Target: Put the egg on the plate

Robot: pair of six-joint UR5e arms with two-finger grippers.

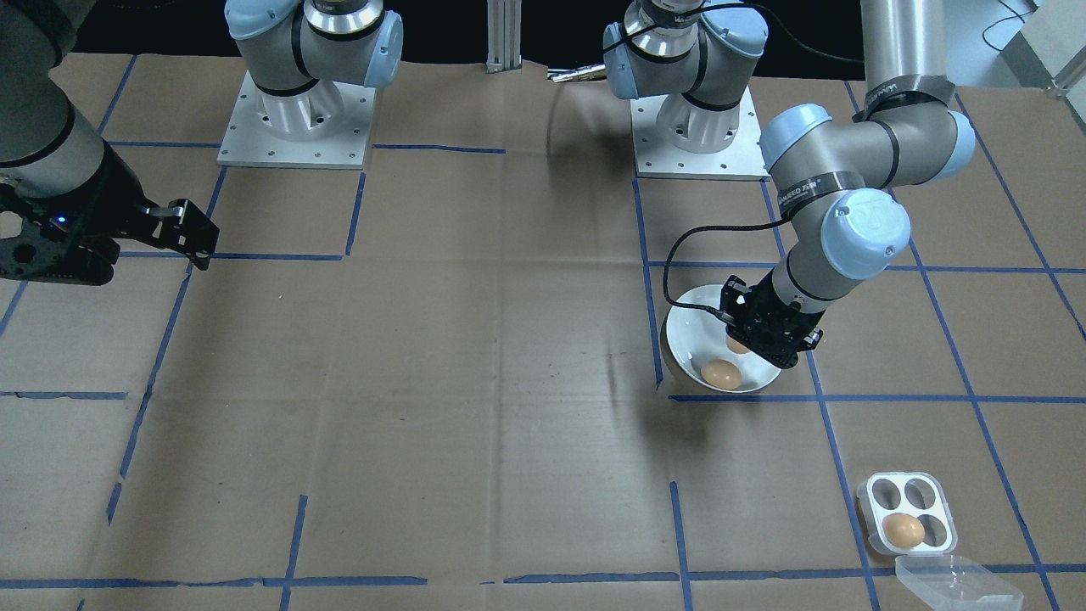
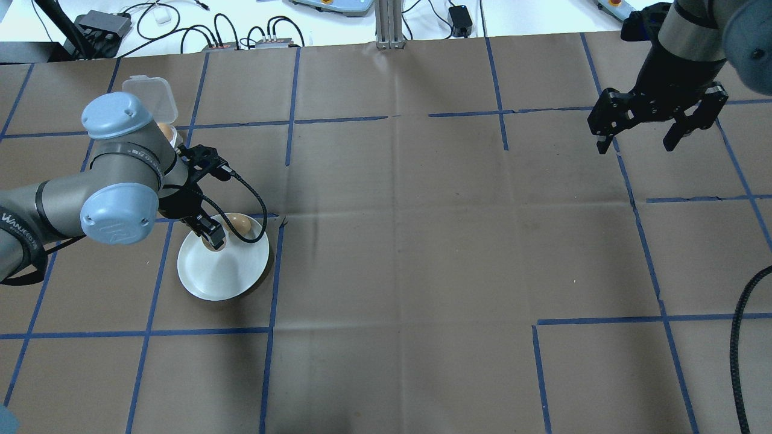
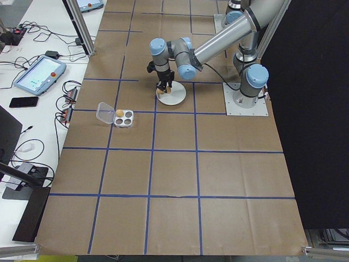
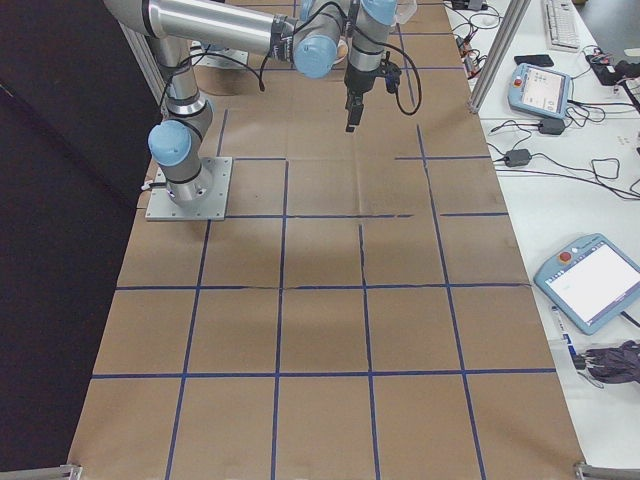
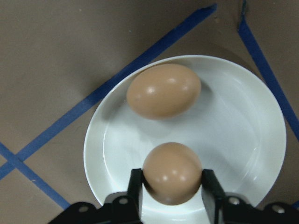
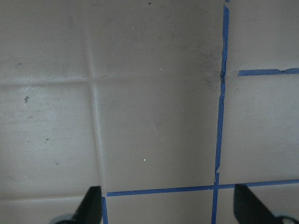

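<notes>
Over plate [image 5: 243,140]: L gripper [image 5: 172,186] clamps egg [image 5: 172,172], probably touching dish; R gripper [image 2: 639,144] wide open, empty.

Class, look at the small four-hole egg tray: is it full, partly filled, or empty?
Partly filled. The egg tray holds one brown egg; its other three holes are empty, and its clear lid lies beside it.

The surface [image 2: 422,253] is covered in brown paper with creases, marked into large squares by blue tape lines [image 2: 642,241]. An aluminium post [image 2: 386,24] stands at its far edge in the overhead view. Beyond that edge runs a white bench [image 3: 32,109] strewn with black cables [image 2: 223,24], a teach pendant [image 3: 39,75] with a lit screen, and a dark phone [image 3: 23,102]. A second pendant [image 4: 595,280] lies on the same bench. A black curtain [image 3: 316,109] backs the robot's side.
</notes>
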